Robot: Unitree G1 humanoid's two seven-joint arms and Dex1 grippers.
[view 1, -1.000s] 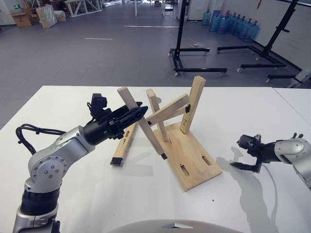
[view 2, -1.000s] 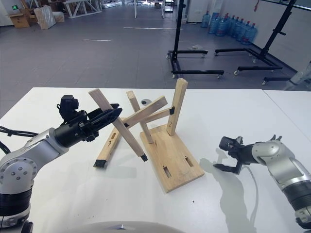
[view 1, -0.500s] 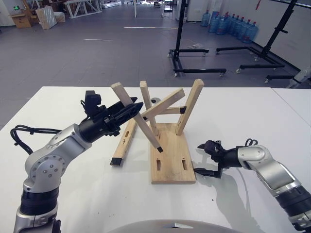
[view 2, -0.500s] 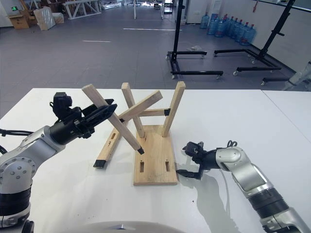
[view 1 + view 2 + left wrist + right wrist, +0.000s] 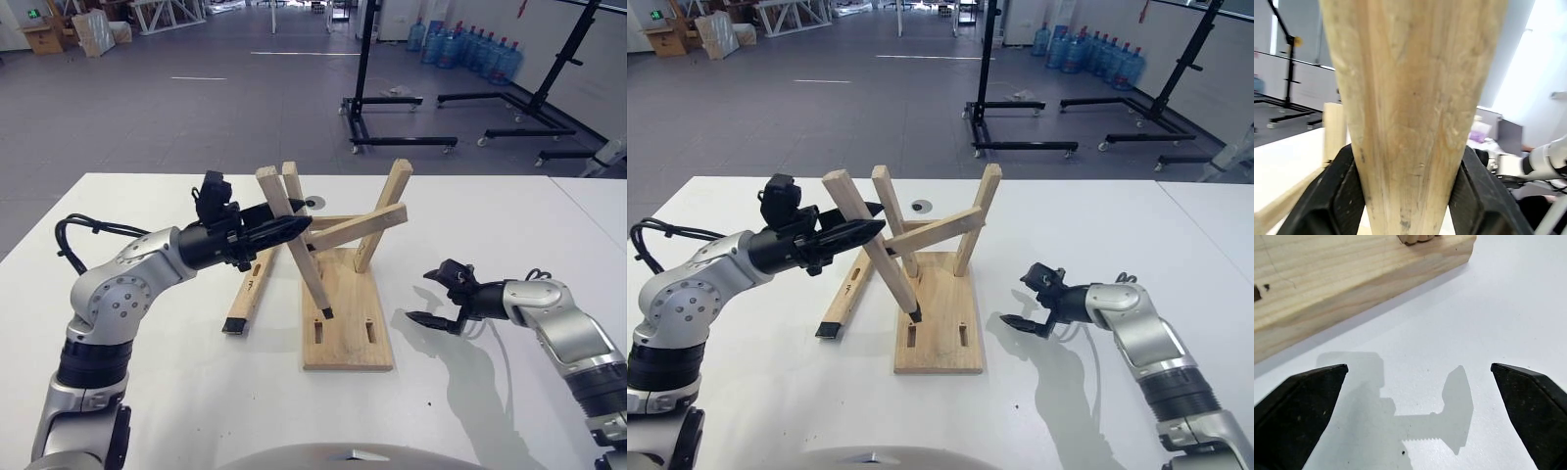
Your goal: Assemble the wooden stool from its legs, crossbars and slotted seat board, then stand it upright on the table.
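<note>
The slotted seat board (image 5: 348, 338) lies flat at mid-table. Above its far end stands a tangle of wooden legs: one leg (image 5: 384, 213) leans on the right, and a crossbar (image 5: 355, 227) runs across. My left gripper (image 5: 289, 227) is shut on a tilted leg (image 5: 312, 274) whose black-capped lower end hovers just over the board. In the left wrist view that leg (image 5: 1410, 122) is clamped between the black fingers (image 5: 1337, 196). My right gripper (image 5: 423, 299) stands open just right of the board, low over the table. In the right wrist view the board's edge (image 5: 1352, 274) lies beyond it.
A loose leg (image 5: 247, 296) lies flat on the white table (image 5: 147, 392) left of the board. A small round fitting (image 5: 313, 203) sits in the tabletop behind the legs. A second table (image 5: 598, 206) adjoins on the right. Black racks stand on the floor beyond.
The seat board was turned square a second ago and has stayed put since. My right gripper has drawn back to the right from its edge. My left gripper shifted right with the leg.
</note>
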